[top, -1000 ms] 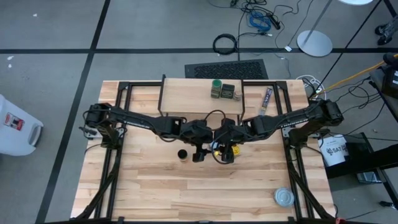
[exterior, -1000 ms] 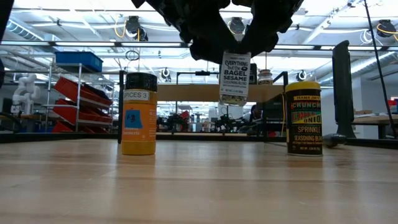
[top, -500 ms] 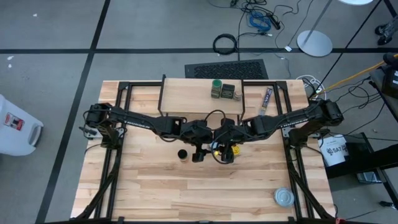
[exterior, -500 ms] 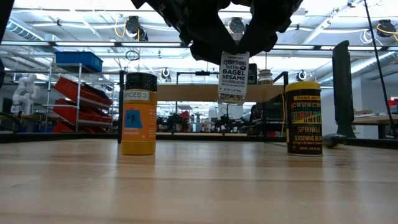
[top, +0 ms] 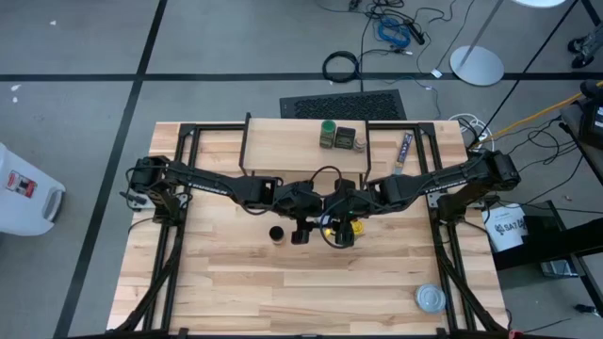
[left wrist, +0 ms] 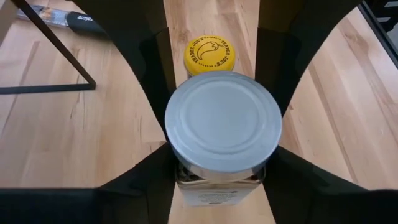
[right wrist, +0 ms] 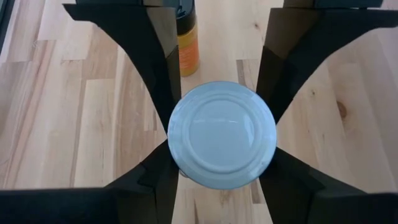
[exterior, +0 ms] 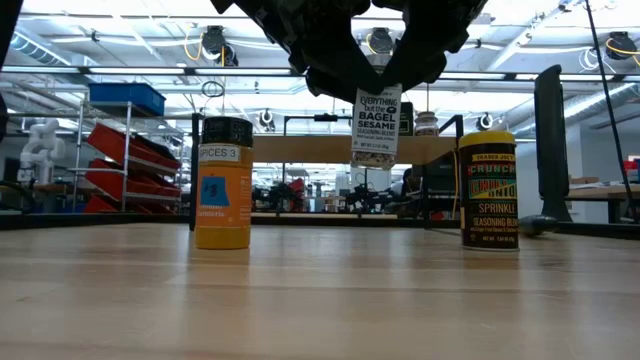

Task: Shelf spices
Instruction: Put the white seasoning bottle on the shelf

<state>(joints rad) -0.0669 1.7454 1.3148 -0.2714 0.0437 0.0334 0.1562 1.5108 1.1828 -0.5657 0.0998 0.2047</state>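
A white-lidded glass spice jar (exterior: 376, 125) with a black-and-white label hangs in the air at the table's middle. It also shows in the left wrist view (left wrist: 222, 121) and the right wrist view (right wrist: 222, 134). My left gripper (top: 311, 232) and my right gripper (top: 332, 232) meet over it, and both are shut on it. An orange jar with a black lid (exterior: 223, 183) stands on the table to its left. A yellow-lidded jar (exterior: 488, 190) stands to its right. The shelf (top: 292, 146) at the far side carries a green-lidded jar (top: 327, 133) and a dark square tin (top: 347, 138). My left gripper pinches the jar's top at the lid's rim (left wrist: 176, 148) between its two fingers (left wrist: 149, 171), on opposite sides. It comes from above, slanting in from the table's left. The jar hangs nearly upright, clear of the table. My right gripper pinches the same lid at its rim (right wrist: 176, 152) between its two fingers (right wrist: 152, 171), on opposite sides. It comes from above, slanting in from the table's right, next to the left gripper's fingers (right wrist: 155, 74). The jar's body hangs below, hidden in this view by the lid.
A long thin black-handled tool (top: 404, 151) lies at the far right beside the shelf. A flat round silver tin (top: 431, 298) lies near the front right corner. The orange jar (top: 276, 233) and the yellow-lidded jar (top: 356, 226) stand close on either side of the grippers.
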